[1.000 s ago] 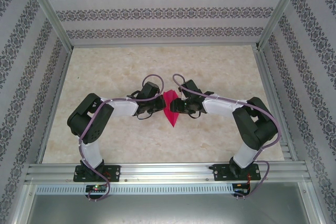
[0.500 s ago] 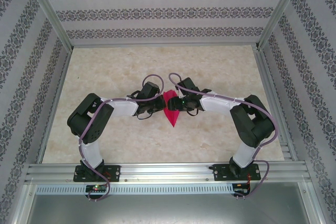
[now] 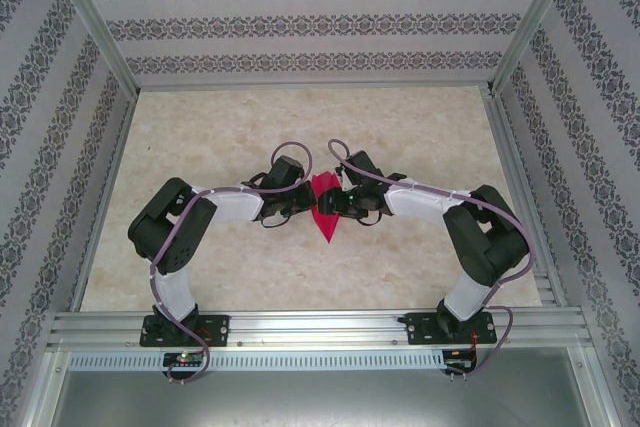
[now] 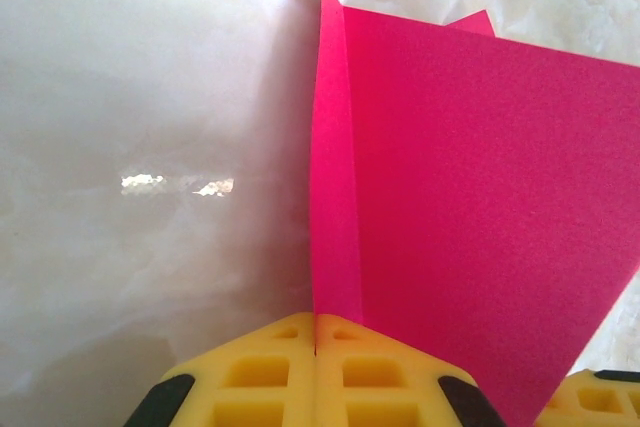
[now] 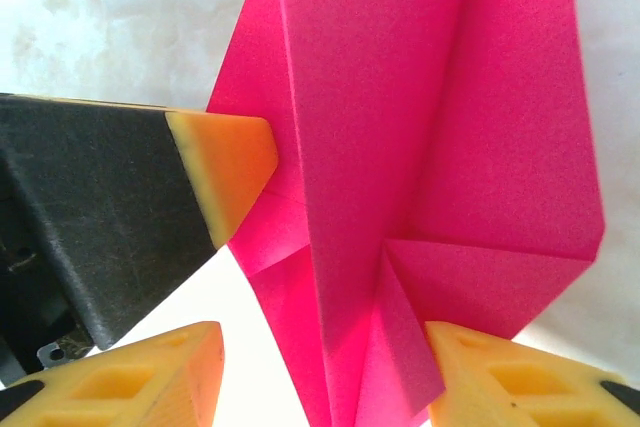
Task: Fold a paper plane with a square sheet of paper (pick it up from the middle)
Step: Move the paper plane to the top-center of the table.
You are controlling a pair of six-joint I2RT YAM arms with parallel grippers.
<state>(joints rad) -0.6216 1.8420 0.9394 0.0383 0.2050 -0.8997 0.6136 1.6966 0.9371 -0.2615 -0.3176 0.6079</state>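
Note:
The magenta-pink sheet of paper [image 3: 324, 211] is folded into a narrow pointed plane shape, nose toward the arms, and sits mid-table between both grippers. My left gripper [image 3: 305, 203] is shut on an upright fold of it; its yellow fingertips [image 4: 316, 325] meet on the pink crease, and a wing [image 4: 480, 207] spreads to the right. My right gripper [image 3: 339, 203] is open, with its jaws [image 5: 325, 382] astride the layered paper [image 5: 420, 147]. The right finger [image 5: 520, 377] touches a folded flap. The left gripper's yellow fingertip [image 5: 228, 162] presses the paper's edge in the right wrist view.
The pale marble tabletop [image 3: 240, 127] lies free around the paper. Aluminium frame rails [image 3: 320, 325] run along the near edge and both sides. Patterned walls enclose the cell. Both arms bend inward, elbows out, meeting at the centre.
The right gripper nudged toward the paper and then eased back slightly. The left gripper kept its hold and did not move. The paper stayed in place.

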